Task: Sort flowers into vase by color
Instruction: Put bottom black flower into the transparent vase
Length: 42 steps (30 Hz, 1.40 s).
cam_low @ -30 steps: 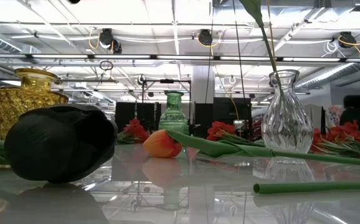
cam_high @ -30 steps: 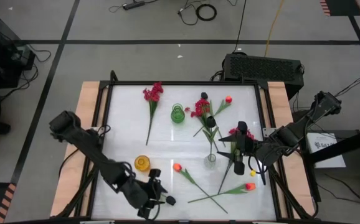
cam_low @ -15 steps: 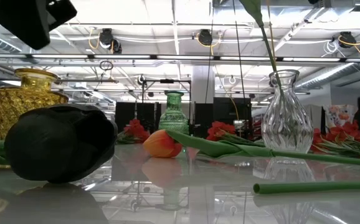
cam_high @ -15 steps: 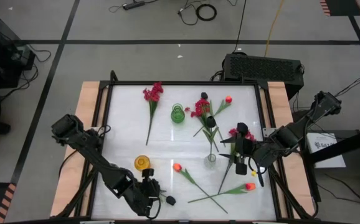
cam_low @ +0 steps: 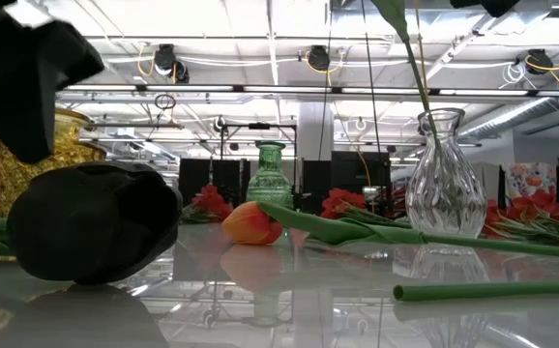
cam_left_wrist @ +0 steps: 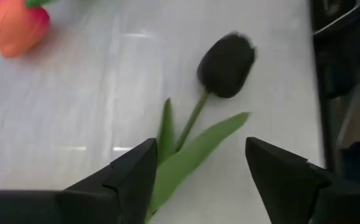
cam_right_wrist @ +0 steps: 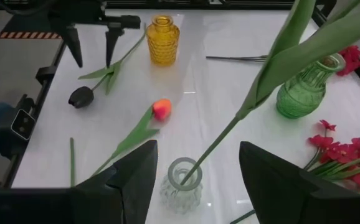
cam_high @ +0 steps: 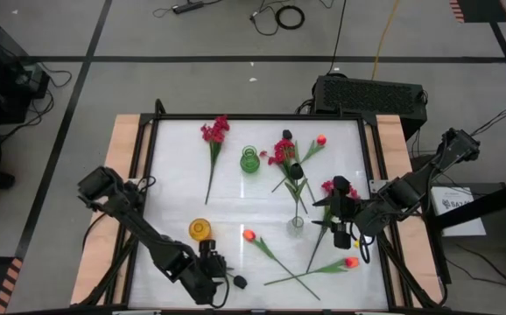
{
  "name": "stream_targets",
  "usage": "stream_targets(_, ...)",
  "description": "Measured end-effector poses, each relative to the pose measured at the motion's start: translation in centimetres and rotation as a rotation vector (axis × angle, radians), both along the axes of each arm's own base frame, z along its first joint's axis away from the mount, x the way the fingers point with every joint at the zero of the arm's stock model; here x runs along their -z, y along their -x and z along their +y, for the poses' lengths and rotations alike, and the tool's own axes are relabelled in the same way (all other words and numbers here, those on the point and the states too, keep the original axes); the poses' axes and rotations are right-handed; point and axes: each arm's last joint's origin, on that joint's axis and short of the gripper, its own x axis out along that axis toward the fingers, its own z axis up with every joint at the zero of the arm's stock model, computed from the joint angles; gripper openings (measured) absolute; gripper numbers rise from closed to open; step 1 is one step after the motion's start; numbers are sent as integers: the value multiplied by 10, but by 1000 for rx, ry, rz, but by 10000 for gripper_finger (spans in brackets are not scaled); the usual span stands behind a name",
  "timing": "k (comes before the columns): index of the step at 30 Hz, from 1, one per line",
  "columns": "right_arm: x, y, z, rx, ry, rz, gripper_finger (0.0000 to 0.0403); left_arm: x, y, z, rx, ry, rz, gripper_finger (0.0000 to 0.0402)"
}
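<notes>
A black flower lies flat near the table's near edge, its bud (cam_left_wrist: 226,65) on the table and its green stem and leaf (cam_left_wrist: 186,155) running back between the fingers of my open left gripper (cam_left_wrist: 198,149), which points down over it (cam_right_wrist: 93,56). I cannot tell whether a finger touches the leaf. My right gripper (cam_right_wrist: 195,180) stands open above the clear vase (cam_right_wrist: 183,180), in which a green stem (cam_right_wrist: 255,99) leans. A yellow vase (cam_high: 200,229) and a green vase (cam_high: 249,160) stand empty. Orange tulips (cam_high: 249,234) and crimson sprays (cam_high: 215,131) lie on the table.
More stems lie crossed at the near right, with an orange tulip (cam_high: 351,262) there. Crimson sprays (cam_high: 284,150) and another tulip (cam_high: 320,139) lie at the far right. The black frame rail (cam_high: 253,116) borders the white tabletop. The bud (cam_low: 96,222) fills the low view's left.
My left gripper has come down over the black flower's stem and rolled at the wrist; in the low view it has dropped into the picture from the upper left. The black flower has stayed where it lay.
</notes>
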Motion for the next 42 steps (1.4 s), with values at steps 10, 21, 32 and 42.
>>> stream_targets(10,0,0,0,-1,4,1,219,11,11,0,21,-86,93,258)
stream_targets(21,0,0,0,-2,5,2,219,18,14,6,58,-141,125,238)
stream_targets(32,0,0,0,0,1,2,219,32,9,8,55,-164,167,203)
stream_targets(42,1,0,1,-19,-16,13,219,38,7,6,75,-178,172,197)
